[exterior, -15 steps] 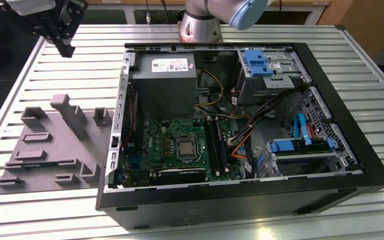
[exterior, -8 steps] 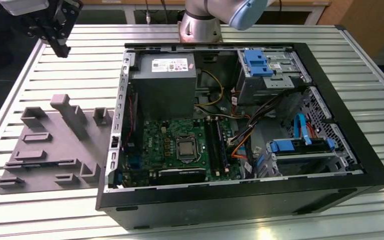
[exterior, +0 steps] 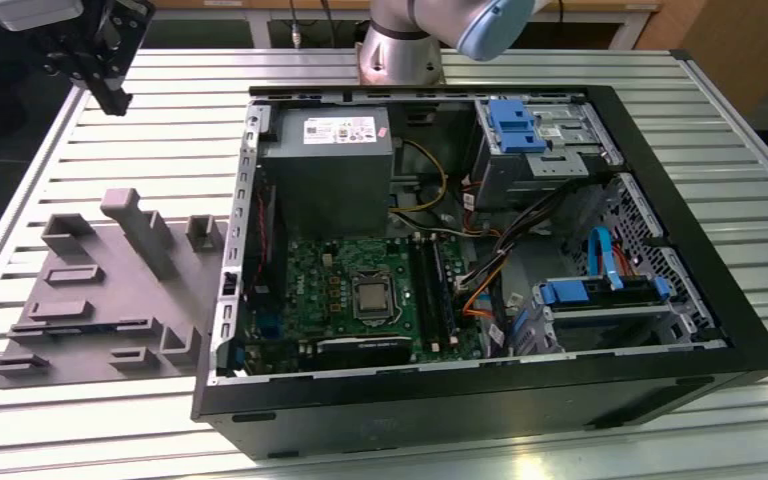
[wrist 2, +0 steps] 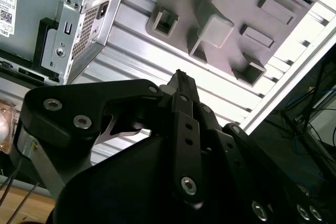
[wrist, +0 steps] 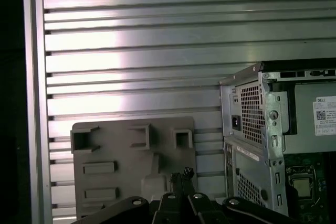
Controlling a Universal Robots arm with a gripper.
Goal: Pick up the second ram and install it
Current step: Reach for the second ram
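The end effector hung pinched together, empty, well apart from the second ram, seemingly edge-up in the grey tray; light, stiff, fragile, probably best gripped across its flat faces.

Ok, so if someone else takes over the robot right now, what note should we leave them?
The gripper: jaws shut on nothing, up over the table at the exterior view's far left, apart from the grey tray.
The second ram: it seems to stand edge-up in the grey tray, not in the motherboard slots.
Done or left: it is not in the jaws; seemingly still to be installed.
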